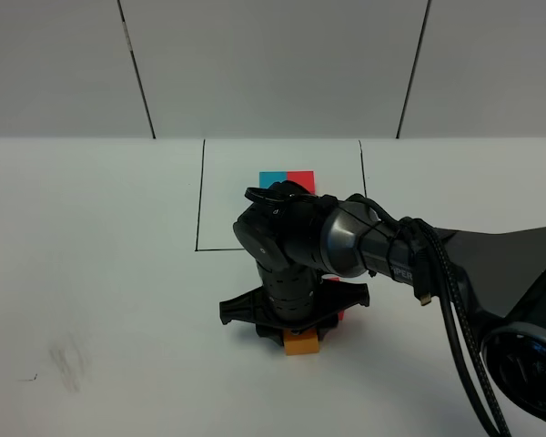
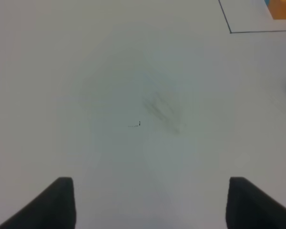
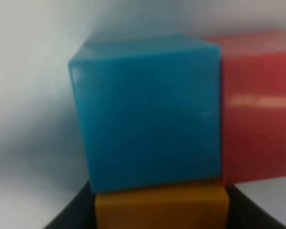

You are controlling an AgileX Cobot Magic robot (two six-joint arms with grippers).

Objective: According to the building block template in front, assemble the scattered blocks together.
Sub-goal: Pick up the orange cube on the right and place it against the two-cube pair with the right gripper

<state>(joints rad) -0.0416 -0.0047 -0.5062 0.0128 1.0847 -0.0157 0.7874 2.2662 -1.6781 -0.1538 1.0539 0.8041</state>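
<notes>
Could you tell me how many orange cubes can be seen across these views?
2. One orange cube sits under the right gripper, beside the blue cube. The template's orange cube shows only in the left wrist view, inside the black frame.

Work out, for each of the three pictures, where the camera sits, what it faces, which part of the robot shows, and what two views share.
Exterior high: mounted high, facing the white table and framed template; the right arm reaches to the orange cube.
Left wrist: on the left arm, facing bare table; two dark fingertips of the left gripper stand wide apart.
Right wrist: very close to the blue cube, red cube and orange cube; the right gripper flanks the orange one.
Shared: exterior high and right wrist both show the orange cube.
</notes>
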